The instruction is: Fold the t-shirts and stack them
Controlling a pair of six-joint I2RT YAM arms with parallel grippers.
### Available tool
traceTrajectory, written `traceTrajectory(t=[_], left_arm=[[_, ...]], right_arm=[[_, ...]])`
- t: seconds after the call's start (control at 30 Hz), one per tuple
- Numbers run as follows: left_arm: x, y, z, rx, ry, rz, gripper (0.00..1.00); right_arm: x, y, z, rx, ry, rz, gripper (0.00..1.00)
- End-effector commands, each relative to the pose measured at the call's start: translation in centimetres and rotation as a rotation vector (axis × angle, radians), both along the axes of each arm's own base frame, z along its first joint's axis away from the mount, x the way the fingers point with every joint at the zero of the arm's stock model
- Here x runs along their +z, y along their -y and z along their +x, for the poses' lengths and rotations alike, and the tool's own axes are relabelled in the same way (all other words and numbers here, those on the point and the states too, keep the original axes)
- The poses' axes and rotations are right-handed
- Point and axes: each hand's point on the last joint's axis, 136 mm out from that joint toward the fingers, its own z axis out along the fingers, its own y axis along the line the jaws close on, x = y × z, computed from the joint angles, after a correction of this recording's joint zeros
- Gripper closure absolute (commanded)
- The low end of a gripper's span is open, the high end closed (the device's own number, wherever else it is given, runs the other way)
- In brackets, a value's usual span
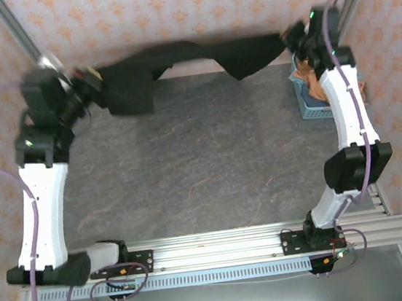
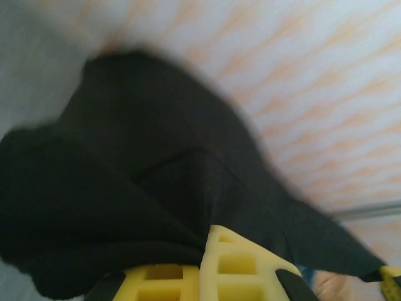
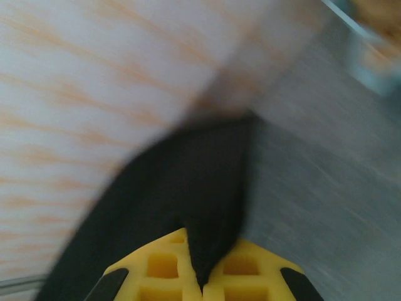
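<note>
Grey stone-patterned table [image 1: 204, 172] covers the floor of a cell lined with an orange-patterned wall [image 1: 169, 7].

From the top view, the black t-shirt [image 1: 175, 62] hangs stretched along the far edge, lifted off the table between the two arms. The left gripper [image 1: 91, 79] pinches its far-left end and the right gripper [image 1: 291, 36] its far-right end, so the cloth sags a little in the middle. Holding it by two ends like this looks meant to spread it out before it is laid flat for folding. At the far right a light-blue basket [image 1: 312, 107] sits just beside the right arm. Something orange-tan lies in it, probably the orange t-shirt [image 1: 314, 81], not yet taken up.

On the left wrist view, the yellow fingers [image 2: 238, 269] are closed together with black fabric bunched over and between them. The shirt runs away to the right against the wall, and the picture is blurred.

On the right wrist view, the yellow fingers [image 3: 156, 266] are likewise clamped, with a fold of the black t-shirt caught in the seam between them. The table lies to the right, and the basket is a blur in the far-right corner.
</note>
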Motion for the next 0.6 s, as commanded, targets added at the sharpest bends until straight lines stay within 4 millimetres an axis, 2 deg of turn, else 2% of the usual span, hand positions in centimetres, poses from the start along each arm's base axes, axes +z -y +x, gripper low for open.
traceTrajectory(t=[0.0, 0.13, 0.23, 0.3, 0.4, 0.57], left_arm=[[-9.4, 0.9, -4.1, 0.014, -0.198, -0.009, 1.0], [-19.8, 2.3, -10.2, 0.003, -0.438, -0.036, 1.0], [-24.9, 2.3, -13.6, 0.033, -0.552, -0.076, 1.0], [-26.8, 2.1, -15.0, 0.056, -0.594, -0.099, 1.0], [-28.3, 2.5, -16.0, 0.066, -0.634, -0.143, 1.0], [-28.9, 2.4, -16.8, 0.069, -0.672, -0.138, 1.0]], right_arm=[[-4.6, 1.9, -5.5, -0.082, -0.071, -0.056, 1.0], [-12.9, 2.3, -13.0, -0.149, -0.262, -0.045, 1.0], [-17.1, 2.6, -18.4, -0.195, -0.404, -0.062, 1.0], [-19.0, 2.7, -21.8, -0.228, -0.491, -0.072, 1.0], [-21.3, 2.3, -25.5, -0.242, -0.576, -0.068, 1.0], [-22.3, 2.6, -28.7, -0.249, -0.643, -0.105, 1.0]])
